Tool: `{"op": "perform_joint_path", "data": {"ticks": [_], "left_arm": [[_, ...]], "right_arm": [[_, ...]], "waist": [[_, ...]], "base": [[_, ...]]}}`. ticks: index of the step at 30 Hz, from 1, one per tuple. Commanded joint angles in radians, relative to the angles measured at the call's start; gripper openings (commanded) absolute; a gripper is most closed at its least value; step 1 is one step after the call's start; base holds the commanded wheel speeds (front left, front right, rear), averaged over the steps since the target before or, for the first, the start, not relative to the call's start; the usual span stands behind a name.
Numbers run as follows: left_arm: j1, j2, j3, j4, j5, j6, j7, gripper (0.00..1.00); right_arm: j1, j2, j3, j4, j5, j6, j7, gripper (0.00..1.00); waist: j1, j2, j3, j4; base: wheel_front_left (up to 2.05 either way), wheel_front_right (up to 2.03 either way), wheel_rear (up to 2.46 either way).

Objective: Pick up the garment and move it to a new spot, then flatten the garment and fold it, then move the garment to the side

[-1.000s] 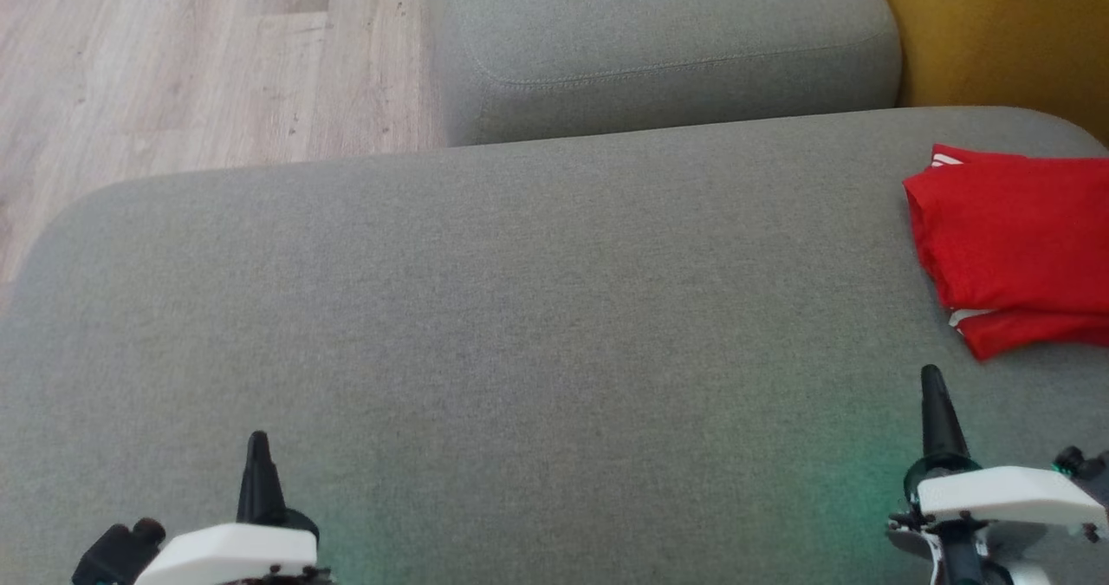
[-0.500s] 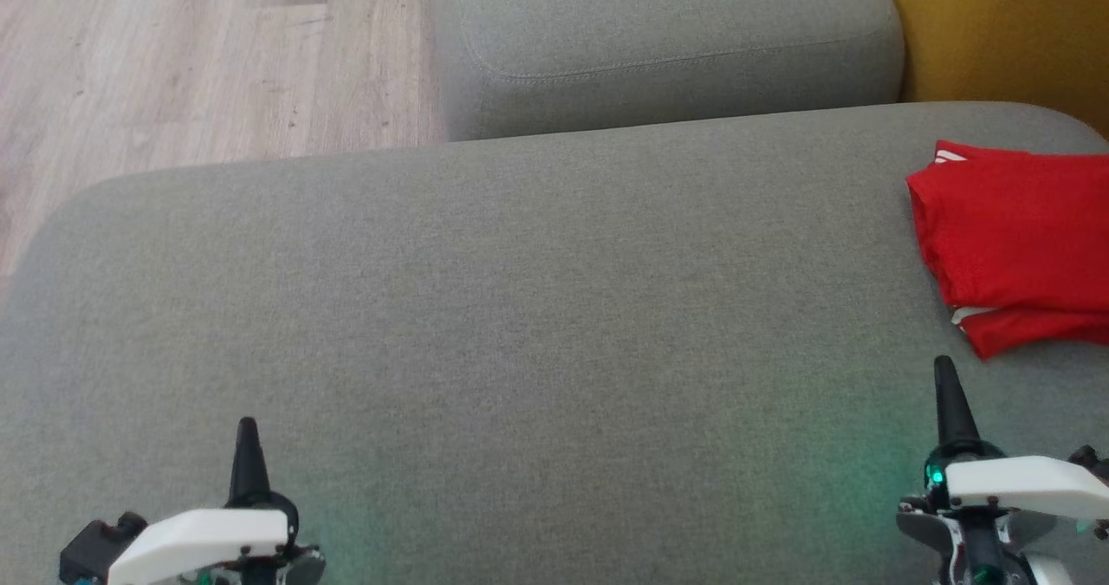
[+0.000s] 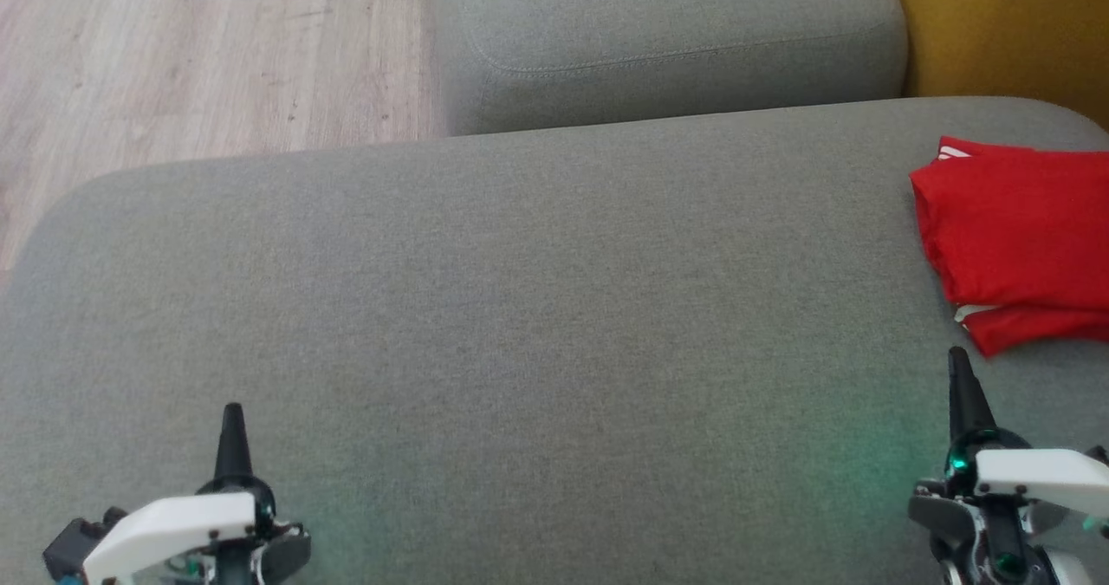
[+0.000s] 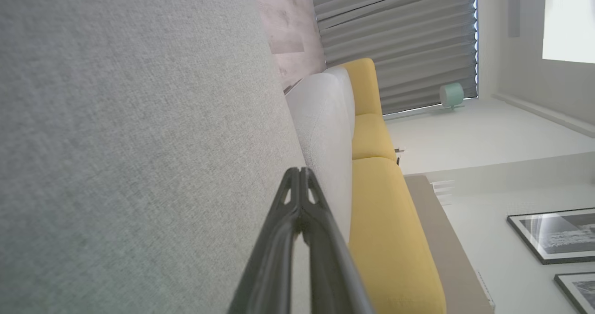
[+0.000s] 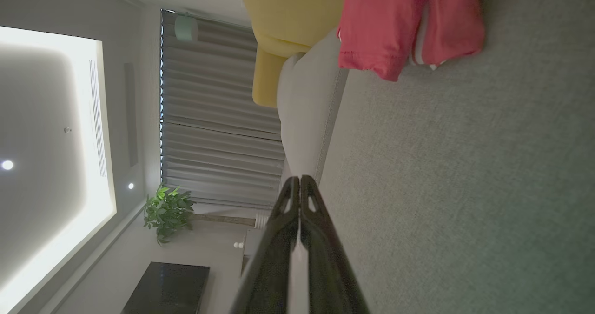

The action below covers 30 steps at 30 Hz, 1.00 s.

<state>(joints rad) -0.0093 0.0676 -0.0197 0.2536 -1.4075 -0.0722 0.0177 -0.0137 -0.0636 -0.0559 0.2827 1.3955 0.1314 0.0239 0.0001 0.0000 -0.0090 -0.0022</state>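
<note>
The garment is red with white stripes, folded into a neat stack at the right edge of the grey cushion; the right wrist view shows the garment at its top. My right gripper hovers just below the garment's near corner, shut and empty, its tips pressed together in the right wrist view. My left gripper is at the lower left over bare cushion, far from the garment. It is shut and empty too, tips meeting in the left wrist view.
A second grey cushion lies beyond the first, with a yellow seat to its right. Pale wooden floor lies past the cushion's far left edge. The wrist views show curtains, a potted plant and framed pictures.
Both grippers have drifted outward: the left one up and left, the right one up and right toward the garment. The garment has stayed in place.
</note>
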Motion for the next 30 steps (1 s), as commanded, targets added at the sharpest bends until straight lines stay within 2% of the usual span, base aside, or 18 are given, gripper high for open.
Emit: {"op": "perform_joint_path", "data": {"ticks": [1,17,30], "left_arm": [[-0.058,0.014,0.043,-0.025,-0.034,-0.015,0.010,0.00],[-0.094,0.012,0.092,-0.011,-0.228,-0.057,0.061,0.00],[-0.096,0.008,0.098,-0.010,-0.230,-0.058,0.067,0.00]], "right_arm": [[-0.064,-0.012,0.008,-0.037,0.038,-0.001,0.012,0.00],[-0.091,-0.009,-0.026,-0.040,0.232,-0.001,0.063,0.00],[-0.092,-0.006,-0.032,-0.040,0.235,-0.001,0.068,0.00]], "waist": [[-0.0001,0.0000,0.001,0.000],[-0.0001,0.0000,0.012,0.002],[-0.0001,0.0000,0.012,0.002]], "base": [[0.00,0.00,0.00],[0.00,0.00,0.00],[0.00,0.00,0.00]]}}
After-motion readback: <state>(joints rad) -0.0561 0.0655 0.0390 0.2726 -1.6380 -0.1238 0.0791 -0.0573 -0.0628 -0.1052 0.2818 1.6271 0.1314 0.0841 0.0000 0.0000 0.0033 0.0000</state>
